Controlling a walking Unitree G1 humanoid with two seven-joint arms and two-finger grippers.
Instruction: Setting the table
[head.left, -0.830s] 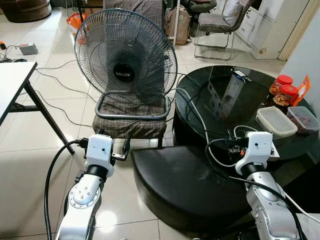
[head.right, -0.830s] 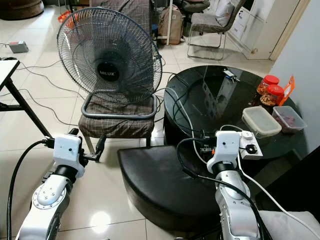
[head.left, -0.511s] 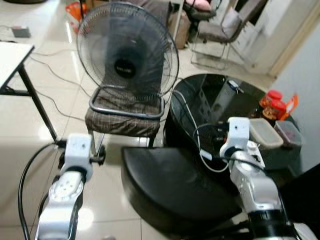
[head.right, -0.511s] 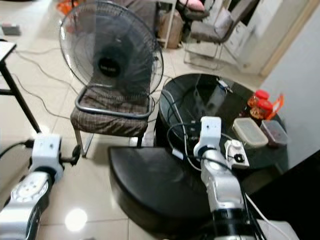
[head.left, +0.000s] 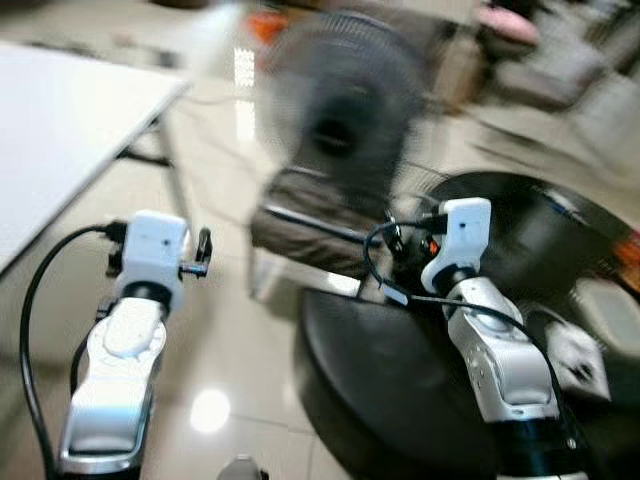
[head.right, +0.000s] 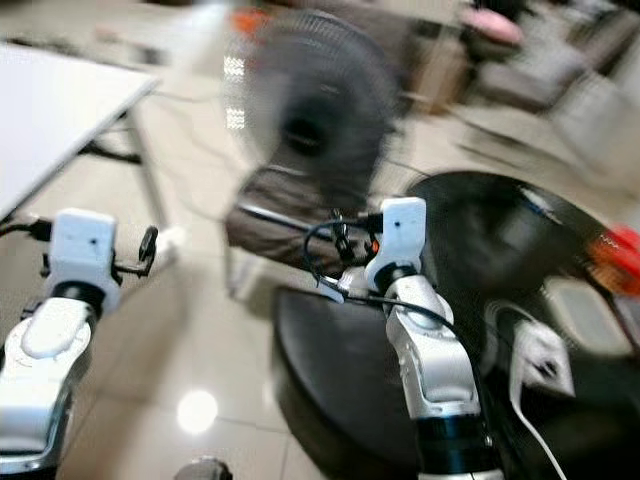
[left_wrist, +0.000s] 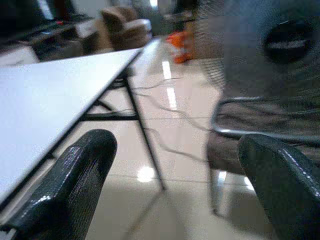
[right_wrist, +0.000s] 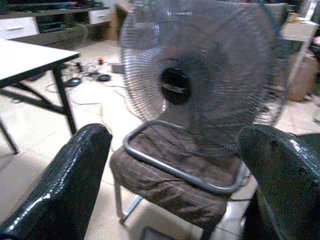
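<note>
The white desk (head.left: 60, 140) stands at the robot's left, its black legs (left_wrist: 145, 135) on the tiled floor (head.left: 215, 330); nothing sits on the part of its top that is in view. The left end effector (left_wrist: 175, 190) is held up in the air near the desk's edge, fingers (left_wrist: 75, 180) apart and empty. The right end effector (right_wrist: 175, 180) is raised too, fingers (right_wrist: 70, 175) spread wide with nothing between them, pointing toward a fan (right_wrist: 197, 75) that sits on a chair (right_wrist: 175, 175) with a brown checked cushion and a metal frame.

Both head views are heavily blurred. To the robot's right lies a round black glass table (head.left: 540, 240) with a pale container (head.left: 605, 305) on it — details too smeared to tell. A white power strip (head.right: 540, 355) lies near that table's front edge. A dark low seat (head.left: 390, 400) sits just below the right arm. Cables (left_wrist: 165, 110) trail across the floor.
</note>
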